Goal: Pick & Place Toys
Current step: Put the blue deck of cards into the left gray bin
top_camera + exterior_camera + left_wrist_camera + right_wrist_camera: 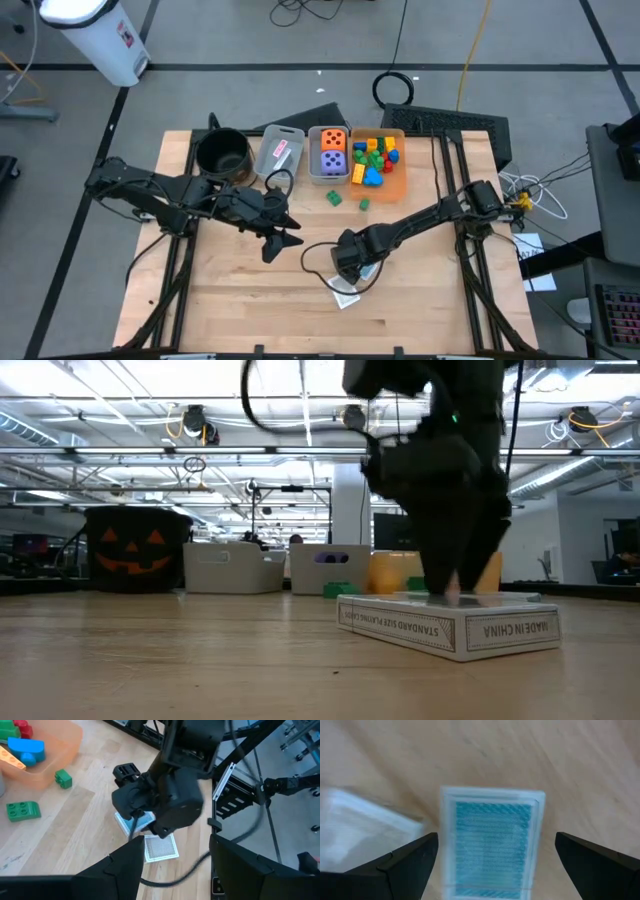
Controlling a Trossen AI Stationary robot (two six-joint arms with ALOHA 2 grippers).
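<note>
**Right gripper over the card box, much of it hidden**

The right gripper hangs low over the near middle of the wooden worktop, its fingers spread wide apart with nothing between them but the teal-backed card box lying flat beneath. In the high view the gripper's dark body covers most of that box; only a light-blue part shows at its right side. In the low view a pale box in front shows its printed side, and the gripper stands right over the teal box behind it; whether the fingertips touch it cannot be told. The pale box lies just beside the teal one, blurred and partly cut off by the left finger.

The left gripper hovers above the worktop left of the right one, well apart from the toys. Its fingers stand partly apart and hold nothing.

At the far edge, the orange bin holds a heap of small coloured blocks, too small to count. The grey bin beside it holds an orange die and a purple die. Two green blocks lie loose on the worktop just in front of the bins. Another grey bin holds something pink and white that cannot be made out, and a black pot stands at its left.
</note>
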